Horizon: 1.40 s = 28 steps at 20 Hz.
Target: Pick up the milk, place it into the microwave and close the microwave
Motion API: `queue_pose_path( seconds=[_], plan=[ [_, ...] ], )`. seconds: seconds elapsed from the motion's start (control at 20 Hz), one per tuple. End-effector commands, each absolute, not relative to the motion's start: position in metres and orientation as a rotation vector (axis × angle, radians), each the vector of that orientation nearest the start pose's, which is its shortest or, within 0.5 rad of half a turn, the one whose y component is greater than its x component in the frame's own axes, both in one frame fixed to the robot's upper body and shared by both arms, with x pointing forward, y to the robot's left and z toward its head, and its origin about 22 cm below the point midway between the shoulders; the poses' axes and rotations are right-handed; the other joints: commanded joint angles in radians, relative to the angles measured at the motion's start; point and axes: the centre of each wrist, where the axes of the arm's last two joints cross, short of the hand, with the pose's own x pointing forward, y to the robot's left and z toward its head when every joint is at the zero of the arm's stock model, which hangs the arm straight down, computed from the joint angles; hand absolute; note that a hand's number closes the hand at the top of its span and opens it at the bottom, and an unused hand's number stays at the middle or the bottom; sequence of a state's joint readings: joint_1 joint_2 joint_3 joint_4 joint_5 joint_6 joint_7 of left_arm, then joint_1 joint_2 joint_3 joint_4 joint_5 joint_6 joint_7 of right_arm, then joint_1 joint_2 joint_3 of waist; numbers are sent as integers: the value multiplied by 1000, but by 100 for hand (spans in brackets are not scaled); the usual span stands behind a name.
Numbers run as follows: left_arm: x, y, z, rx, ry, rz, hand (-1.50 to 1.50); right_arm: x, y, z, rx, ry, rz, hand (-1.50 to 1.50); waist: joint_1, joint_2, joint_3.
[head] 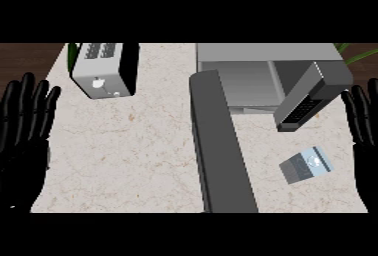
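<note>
Pale speckled stone makes up the counter [133, 150], with dark wood showing beyond its far edge. At the far right stands the microwave [258, 75], its grey cavity open; its top runs out of sight at the far edge, so its full depth cannot be judged. Its door [221, 150] swings out toward the near side as a long dark slab, cut off at the near edge of the view. The control panel [306, 100] appears as a slanted dark strip with a keypad whose markings are too small to read. Right of the door, on the near right part of the counter, is the milk [305, 165], a small carton, well apart from both hands, though whether it is upright and which end is the top is hard to tell. A toaster [103, 70] sits at the far left. The left hand [22, 130] rests at the left edge, fingers straight, apart and pointing far. The right hand [363, 125] rests at the right edge, partly cut off, fingers likewise straight and holding nothing.
</note>
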<state>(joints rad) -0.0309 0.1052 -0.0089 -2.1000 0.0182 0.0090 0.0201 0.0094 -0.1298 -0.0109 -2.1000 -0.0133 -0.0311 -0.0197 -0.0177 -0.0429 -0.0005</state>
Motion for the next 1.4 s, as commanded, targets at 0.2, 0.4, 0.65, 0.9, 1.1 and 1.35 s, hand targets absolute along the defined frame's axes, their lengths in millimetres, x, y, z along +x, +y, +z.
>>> queue_pose_path(
  seconds=[0.2,0.4,0.65,0.9,1.1,1.35],
  plan=[
    [209,244,125,118,-2052,-97,-150,166,-290,146,-177,-2082,180,-150,8,41,1],
    [185,236,122,-106,-1964,80,-150,151,-281,150,25,-2052,183,-150,13,38,1],
    [140,256,137,-119,-1979,53,-150,150,-298,152,-47,-2035,160,-150,22,40,0],
    [114,273,120,-99,-1975,76,-150,156,-297,146,-123,-1974,128,-150,27,41,0],
    [98,263,133,-115,-1962,72,-150,153,-313,108,-137,-1938,136,-150,26,41,1],
    [85,273,128,-122,-1977,57,-150,165,-317,90,-194,-1902,66,-150,30,41,1]
  ],
)
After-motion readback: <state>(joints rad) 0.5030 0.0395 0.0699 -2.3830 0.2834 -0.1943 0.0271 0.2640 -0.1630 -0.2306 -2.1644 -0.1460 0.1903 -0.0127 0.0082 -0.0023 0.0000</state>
